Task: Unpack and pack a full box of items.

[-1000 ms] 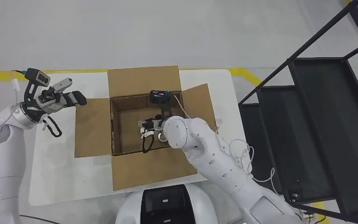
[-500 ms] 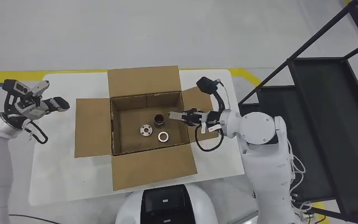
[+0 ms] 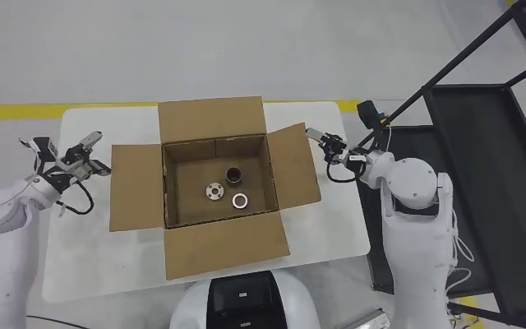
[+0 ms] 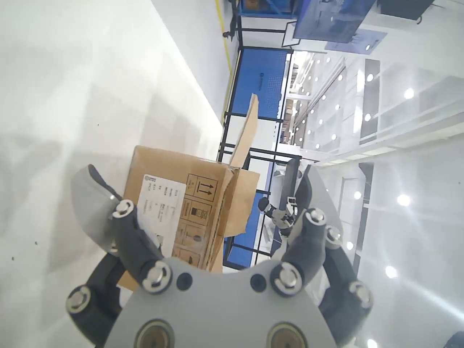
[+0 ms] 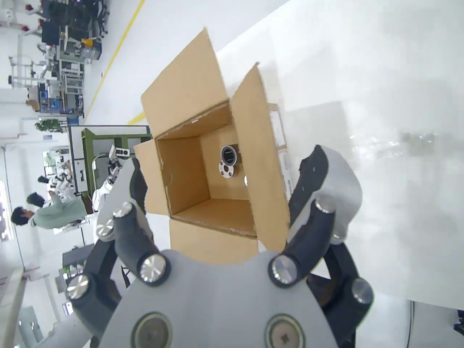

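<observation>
**A:** From above, the left gripper (image 3: 94, 155) and right gripper (image 3: 322, 141) are both spread and empty. The box (image 3: 215, 149) sits between them, a side flap just beyond each set of fingertips.

**B:** Risk?

**A:** I'd say a reach could snag a flap and drag the box.

**B:** Left wrist?

**A:** The box's labelled wall is ahead of the spread fingers.

**B:** Right wrist?

**A:** The open box lies beyond the fingertips. It's brown card, with a flange (image 5: 226, 169) and other small parts on its floor.

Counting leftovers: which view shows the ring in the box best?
Top view: the ring lies exposed on the box floor. In the right wrist view a flap hides most of it; the left wrist view faces the box's outer wall.
</observation>
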`<action>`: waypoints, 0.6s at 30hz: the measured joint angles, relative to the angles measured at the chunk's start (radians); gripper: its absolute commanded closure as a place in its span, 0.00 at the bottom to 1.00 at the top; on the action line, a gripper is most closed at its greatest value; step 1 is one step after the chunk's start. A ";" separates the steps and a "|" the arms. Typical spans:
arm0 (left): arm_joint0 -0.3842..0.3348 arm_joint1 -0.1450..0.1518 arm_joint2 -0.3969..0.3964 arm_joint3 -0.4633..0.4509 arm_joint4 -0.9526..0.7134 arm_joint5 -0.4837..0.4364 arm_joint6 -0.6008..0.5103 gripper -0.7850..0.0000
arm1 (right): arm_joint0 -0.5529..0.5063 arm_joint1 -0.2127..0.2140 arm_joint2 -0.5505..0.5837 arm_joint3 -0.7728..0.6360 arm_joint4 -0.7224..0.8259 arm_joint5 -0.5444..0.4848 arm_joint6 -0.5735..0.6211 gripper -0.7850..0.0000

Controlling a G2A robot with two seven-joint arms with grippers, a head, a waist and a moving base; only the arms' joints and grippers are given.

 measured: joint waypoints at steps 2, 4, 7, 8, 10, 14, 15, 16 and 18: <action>-0.024 -0.007 0.038 0.013 0.004 -0.002 -0.010 0.00 | 0.005 0.003 -0.009 0.029 -0.009 0.004 0.002 0.00; -0.050 -0.013 0.075 0.022 -0.001 -0.005 -0.028 0.00 | 0.019 0.007 -0.031 0.066 -0.024 0.005 0.020 0.00; -0.076 -0.019 0.106 0.027 -0.010 -0.012 -0.050 0.00 | 0.040 0.012 -0.072 0.107 -0.037 -0.009 0.053 0.00; -0.081 -0.019 0.109 0.026 -0.013 -0.013 -0.055 0.00 | 0.043 0.014 -0.082 0.115 -0.039 -0.015 0.062 0.00; -0.088 -0.018 0.109 0.021 -0.015 -0.013 -0.062 0.00 | 0.048 0.018 -0.097 0.127 -0.036 -0.029 0.089 0.00; -0.082 -0.011 0.088 -0.019 -0.041 -0.013 -0.097 0.00 | 0.052 0.025 -0.092 0.132 0.025 -0.067 0.136 0.00; -0.076 -0.009 0.081 -0.039 -0.047 -0.015 -0.110 0.00 | 0.049 0.027 -0.087 0.127 0.055 -0.086 0.154 0.00; -0.070 -0.007 0.077 -0.056 -0.052 -0.015 -0.119 0.00 | 0.046 0.029 -0.083 0.122 0.077 -0.101 0.167 0.00; -0.055 -0.005 0.070 -0.100 -0.069 -0.014 -0.139 0.00 | 0.038 0.034 -0.076 0.114 0.126 -0.133 0.197 0.00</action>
